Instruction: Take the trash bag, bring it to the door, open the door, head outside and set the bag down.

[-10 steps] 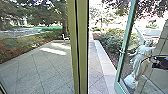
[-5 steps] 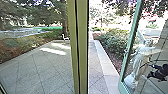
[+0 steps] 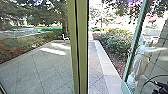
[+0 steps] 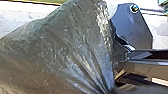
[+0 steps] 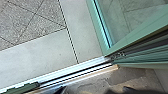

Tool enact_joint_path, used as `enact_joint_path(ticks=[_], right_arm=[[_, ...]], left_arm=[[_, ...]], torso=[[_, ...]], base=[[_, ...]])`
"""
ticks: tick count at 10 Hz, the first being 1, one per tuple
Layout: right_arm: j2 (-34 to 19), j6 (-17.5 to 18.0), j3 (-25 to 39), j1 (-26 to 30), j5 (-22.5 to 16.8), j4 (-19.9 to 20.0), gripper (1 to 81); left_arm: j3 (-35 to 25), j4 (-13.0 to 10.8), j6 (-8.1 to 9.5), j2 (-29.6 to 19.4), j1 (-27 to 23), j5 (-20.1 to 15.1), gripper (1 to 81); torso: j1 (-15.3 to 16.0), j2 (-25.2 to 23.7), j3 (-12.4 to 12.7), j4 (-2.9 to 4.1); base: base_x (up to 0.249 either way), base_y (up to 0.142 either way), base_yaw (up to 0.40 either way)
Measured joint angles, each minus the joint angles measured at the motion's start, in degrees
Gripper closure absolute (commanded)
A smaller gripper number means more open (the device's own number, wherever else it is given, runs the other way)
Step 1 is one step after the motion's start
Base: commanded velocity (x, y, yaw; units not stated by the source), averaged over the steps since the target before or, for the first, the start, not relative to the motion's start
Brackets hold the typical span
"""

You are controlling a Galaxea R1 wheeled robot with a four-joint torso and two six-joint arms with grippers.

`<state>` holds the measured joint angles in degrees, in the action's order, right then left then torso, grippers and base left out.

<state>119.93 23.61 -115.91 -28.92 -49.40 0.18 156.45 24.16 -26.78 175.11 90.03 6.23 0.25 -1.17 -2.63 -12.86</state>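
Paving [image 3: 35,67] spreads beyond the doorway, and the glass door [image 3: 137,35] stands open, a pale statue [image 3: 141,60] showing through its pane. The sill [image 5: 62,72] crosses just below it. The bag [image 4: 70,45] is at the left wrist, bulging, its dark skin thin and shiny. It should handle soft and slack, a little slippery, perhaps light for its bulk, and easy to tear on the door's edge. The creases [image 4: 100,82] draw together, probably towards the neck; that gathered part is the place to hold. I can't tell whether either gripper's jaws are apart or together.
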Motion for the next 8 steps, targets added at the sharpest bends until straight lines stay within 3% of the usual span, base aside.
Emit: enact_joint_path(ticks=[3, 8], right_arm=[[-0.28, -2.26, 5.71, -10.74, 6.02, 2.66, 1.0], [0.85, -3.80, 16.35, -31.13, 22.81, 3.93, 1.0]], left_arm=[[0.00, 0.00, 0.00, -0.02, 0.00, 0.00, 81.1], [0.02, -0.02, -0.04, -0.05, -0.10, 0.11, 81.1]], torso=[[0.00, 0.00, 0.00, 0.00], [0.00, 0.00, 0.00, 0.00]], base=[[0.000, 0.000, 0.000], [0.000, 0.000, 0.000]])
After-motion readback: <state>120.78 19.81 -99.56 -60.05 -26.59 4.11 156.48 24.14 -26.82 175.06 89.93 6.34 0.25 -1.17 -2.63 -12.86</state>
